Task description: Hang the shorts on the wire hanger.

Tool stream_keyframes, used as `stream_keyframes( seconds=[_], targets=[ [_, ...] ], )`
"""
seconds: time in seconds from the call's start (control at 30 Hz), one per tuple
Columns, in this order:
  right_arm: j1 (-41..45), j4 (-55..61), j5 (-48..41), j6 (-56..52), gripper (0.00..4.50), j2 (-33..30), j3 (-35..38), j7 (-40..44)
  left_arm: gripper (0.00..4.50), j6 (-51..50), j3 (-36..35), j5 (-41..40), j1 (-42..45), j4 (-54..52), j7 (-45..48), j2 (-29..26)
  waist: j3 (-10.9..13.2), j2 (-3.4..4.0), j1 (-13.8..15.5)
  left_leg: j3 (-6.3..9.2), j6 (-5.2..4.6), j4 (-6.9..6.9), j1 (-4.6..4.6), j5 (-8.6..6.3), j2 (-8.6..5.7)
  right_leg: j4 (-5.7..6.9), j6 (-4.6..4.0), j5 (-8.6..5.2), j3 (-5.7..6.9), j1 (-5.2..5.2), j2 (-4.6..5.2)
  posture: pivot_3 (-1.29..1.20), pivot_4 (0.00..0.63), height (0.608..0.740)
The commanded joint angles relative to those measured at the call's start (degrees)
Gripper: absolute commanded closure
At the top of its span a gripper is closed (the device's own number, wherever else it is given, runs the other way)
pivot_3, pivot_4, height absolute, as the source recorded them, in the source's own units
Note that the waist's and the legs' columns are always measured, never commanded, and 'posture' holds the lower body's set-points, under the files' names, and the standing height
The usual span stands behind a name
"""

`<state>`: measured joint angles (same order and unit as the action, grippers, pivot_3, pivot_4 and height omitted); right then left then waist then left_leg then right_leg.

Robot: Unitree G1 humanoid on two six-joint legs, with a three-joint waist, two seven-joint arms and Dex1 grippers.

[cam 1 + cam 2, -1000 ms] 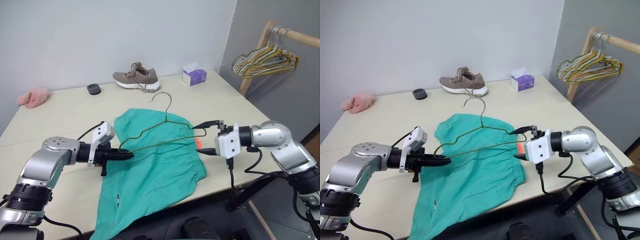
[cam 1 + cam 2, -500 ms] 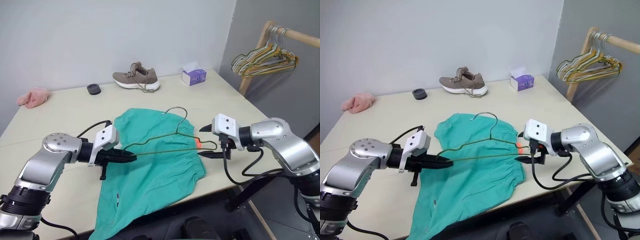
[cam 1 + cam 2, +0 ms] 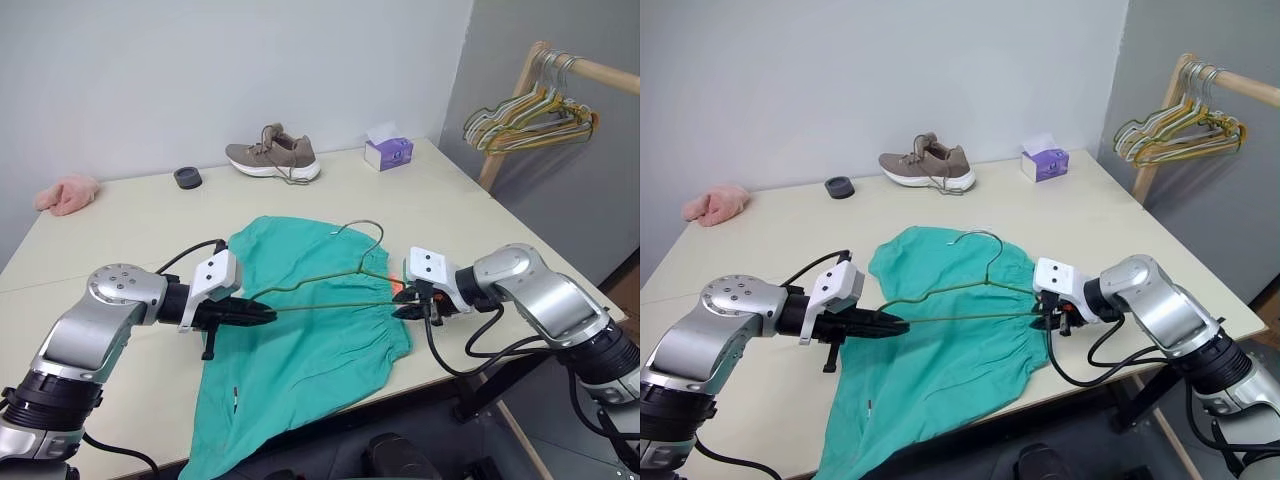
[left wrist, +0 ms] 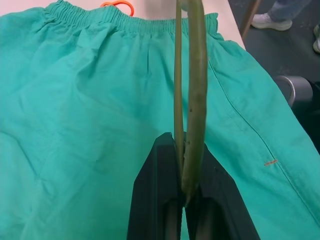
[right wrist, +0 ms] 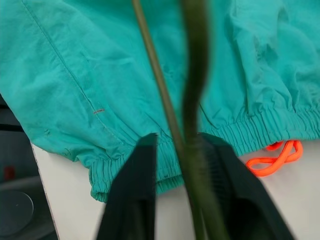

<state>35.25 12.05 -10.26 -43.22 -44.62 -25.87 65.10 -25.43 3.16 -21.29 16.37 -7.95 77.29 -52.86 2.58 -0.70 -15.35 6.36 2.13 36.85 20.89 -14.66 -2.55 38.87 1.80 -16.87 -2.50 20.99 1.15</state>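
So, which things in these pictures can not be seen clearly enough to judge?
- Right gripper: right wrist view, motion blur; whether it has closed on the wire hanger is unclear.
- Shorts: the lower end is cut off by the bottom edge of the left eye view.
- Dark ring-shaped object: head views, too small to identify.
- Tissue box: printing too small to read.

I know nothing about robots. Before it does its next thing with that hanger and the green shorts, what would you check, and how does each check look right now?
1. Left claw shut on the wire hanger: ok.
2. Right claw around the hanger's other end: ok; whether it is clamped: cannot tell.
3. Hanger lifted above the shorts: ok.
4. Shorts spread flat on the table: ok.
5. Shorts on the hanger: not ok, not yet.
6. Orange drawstring free of the claws: ok.
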Motion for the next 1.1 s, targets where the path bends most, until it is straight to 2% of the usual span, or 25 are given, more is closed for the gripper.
stream_keyframes(
  seconds=[0.03, 0.27, 0.37, 0.53, 0.83, 0.93, 1.1],
  targets=[
    [1.42, 1.38, -0.36, -0.89, 4.44, -0.20, 0.92, 0.94, 4.50, 1.59, -0.20, 0.14, 0.36, -0.92, 0.31, -0.57, 0.00, 0.00, -0.01, 0.00, 0.00, 0.00, 0.00, 0.00, 0.00, 0.00, 0.00, 0.00, 0.01, 0.00, 0.00, -0.29, 0.000, 0.740],
    [0.70, 3.33, -2.17, -3.15, 4.48, -1.03, 1.98, 2.92, 4.50, 1.12, -0.37, 0.25, 0.06, 0.48, -1.63, 0.88, 0.00, 0.00, -0.03, 0.00, 0.00, 0.00, 0.01, 0.00, 0.00, 0.00, 0.00, 0.00, 0.00, 0.03, 0.00, -0.30, 0.000, 0.740],
    [0.00, 3.61, -2.60, -3.80, 4.50, -1.67, 2.62, 2.98, 3.81, 0.72, -1.15, -0.22, 0.09, 1.62, -2.15, 1.43, 0.00, 0.00, -0.04, 0.00, 0.00, 0.00, 0.02, 0.00, 0.00, 0.01, 0.00, 0.00, 0.01, 0.04, 0.00, -0.30, 0.000, 0.740],
    [-2.39, 5.02, -4.14, -5.04, 4.50, -3.44, 4.01, 2.45, 2.31, 2.06, -5.12, -1.03, -0.08, 4.21, -6.34, 3.57, 0.00, -0.02, 0.05, 0.00, 0.00, 0.00, 0.05, 0.00, 0.00, 0.01, 0.00, 0.00, 0.00, 0.06, 0.00, -0.30, 0.000, 0.740],
    [-10.67, 7.11, -8.71, -11.26, 4.50, -5.79, 11.71, -1.17, 2.31, -0.29, -11.86, -3.66, -1.65, 11.21, -9.34, 3.68, -0.01, -0.02, 0.00, -0.03, 0.01, 0.00, 0.05, -0.01, 0.02, 0.03, 0.00, 0.00, 0.00, 0.08, 0.00, -0.30, 0.000, 0.740],
    [-15.36, 6.68, -11.32, -15.64, 4.50, -6.11, 17.62, -3.82, 1.75, -0.51, -12.11, -3.71, -1.44, 13.29, -9.35, 3.64, -0.03, -0.05, 0.02, -0.03, 0.01, 0.01, 0.06, -0.01, 0.02, 0.03, 0.00, 0.00, 0.01, 0.08, 0.00, -0.32, 0.000, 0.740],
    [-20.34, 4.11, -14.24, -22.99, 4.50, -4.27, 26.05, -9.79, 0.17, 1.30, -11.36, -3.39, -0.90, 13.37, -9.54, 4.67, -0.05, -0.09, 0.37, -0.05, 0.02, 0.02, 0.08, -0.02, 0.02, 0.03, 0.01, 0.00, -0.01, 0.08, 0.00, -0.34, 0.000, 0.740]
  ],
)
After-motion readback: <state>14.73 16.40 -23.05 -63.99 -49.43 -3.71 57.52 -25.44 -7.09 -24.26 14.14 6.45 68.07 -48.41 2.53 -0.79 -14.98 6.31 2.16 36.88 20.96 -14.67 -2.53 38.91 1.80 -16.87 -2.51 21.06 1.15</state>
